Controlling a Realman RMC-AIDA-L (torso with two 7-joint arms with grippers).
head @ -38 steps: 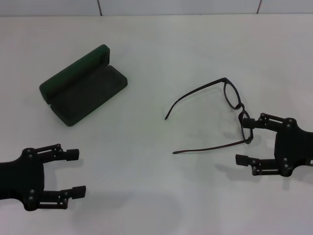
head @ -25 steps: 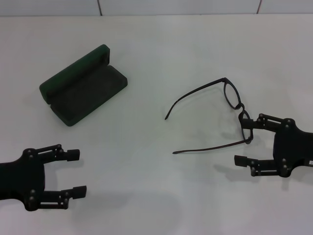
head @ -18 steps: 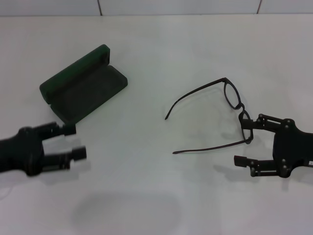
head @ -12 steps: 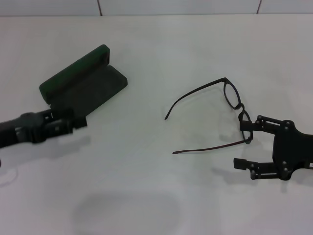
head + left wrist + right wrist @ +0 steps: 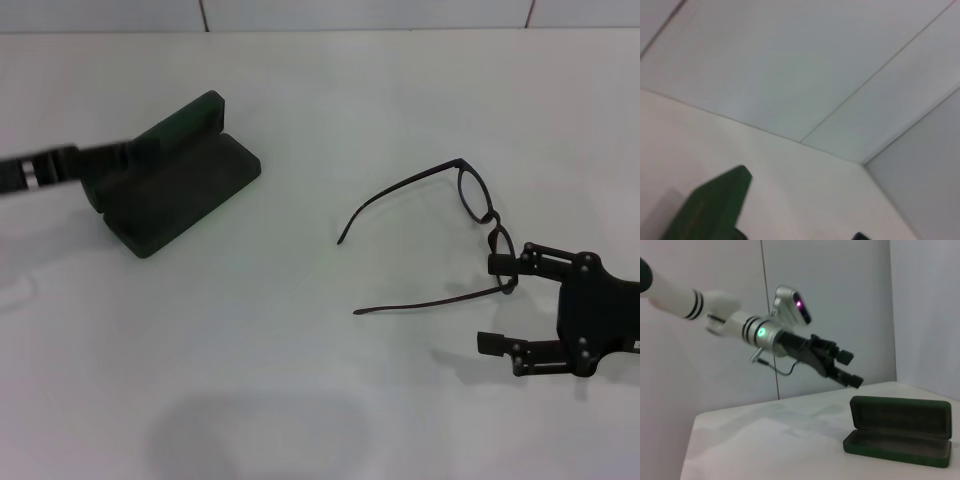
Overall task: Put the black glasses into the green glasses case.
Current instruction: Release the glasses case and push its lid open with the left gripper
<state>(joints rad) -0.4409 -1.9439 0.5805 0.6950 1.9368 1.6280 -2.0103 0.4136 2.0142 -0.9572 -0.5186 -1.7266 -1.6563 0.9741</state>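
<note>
The green glasses case [image 5: 175, 190] lies open at the left of the table, lid raised; it also shows in the right wrist view [image 5: 900, 435] and the left wrist view [image 5: 715, 205]. The black glasses [image 5: 490, 218] lie on the table at the right, temple arms unfolded toward the middle. My left gripper [image 5: 128, 154] hovers above the case's lid, reaching in from the left edge; in the right wrist view it [image 5: 849, 370] is open and holds nothing. My right gripper [image 5: 492, 303] stands open beside the glasses, its far finger at the near lens.
The white table [image 5: 300, 380] runs back to a pale tiled wall [image 5: 370, 12]. Nothing else stands on it. In the right wrist view the left arm [image 5: 715, 315] stretches high across the space above the case.
My left arm has swung up from the table's near left to above the case. My right gripper has drifted slightly nearer and stays open. The glasses and case have not moved.
</note>
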